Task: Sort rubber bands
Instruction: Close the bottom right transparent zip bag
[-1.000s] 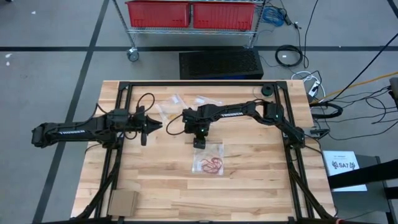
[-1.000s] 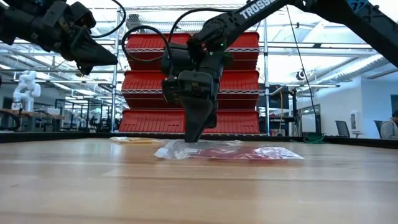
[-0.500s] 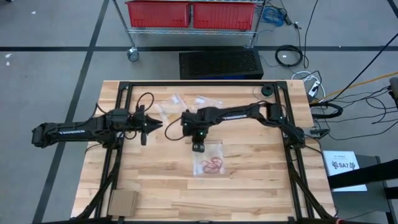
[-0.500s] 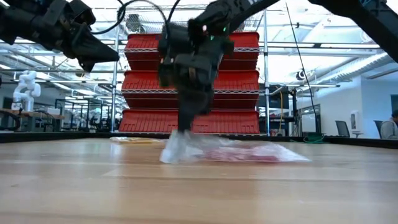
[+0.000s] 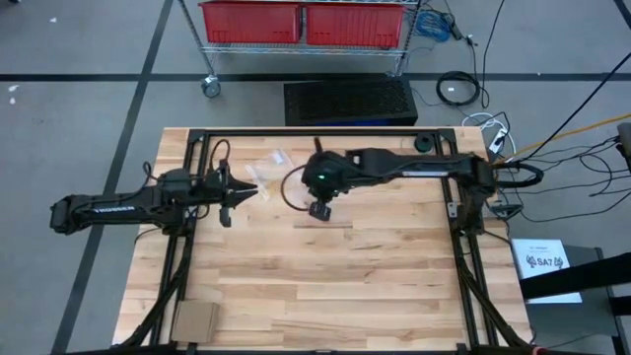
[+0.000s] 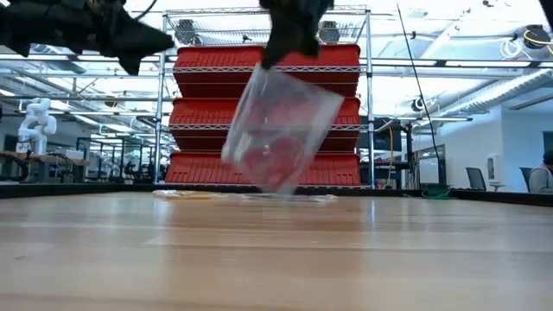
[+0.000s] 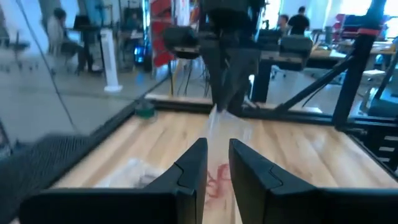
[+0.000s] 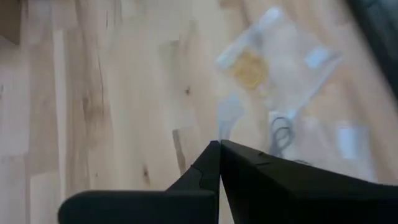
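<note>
The left arm [image 5: 118,207] lies over the left side of the table [image 5: 276,286], up in the air. The left gripper [image 5: 235,194] points toward the middle of the table. From its wrist camera its two dark fingers [image 7: 186,171] stand a little apart with a thin gap between them, and nothing sits in that gap. In the low view this gripper [image 6: 143,39] hangs high at the top left, well above the wood. Just past its tip, near the far edge of the table, lie some clear bags [image 5: 264,163] flat on the wood. One of them holds a small bunch of yellowish bands [image 8: 250,67], and another one close by holds a dark band [image 8: 281,132]. Near the middle of the table, the right gripper [image 5: 318,210] is pinched tight on the top edge of a clear bag [image 6: 281,130]. The bag hangs down from it, tilted, and is lifted off the table. A clump of red bands [image 6: 272,160] sits low inside the hanging bag. The left wrist camera also shows this bag [image 7: 217,162] hanging from the right gripper just ahead of the left fingers. The right arm [image 5: 414,170] reaches in from the right side of the table. Behind the table stands a rack with red bins [image 5: 306,22].
</note>
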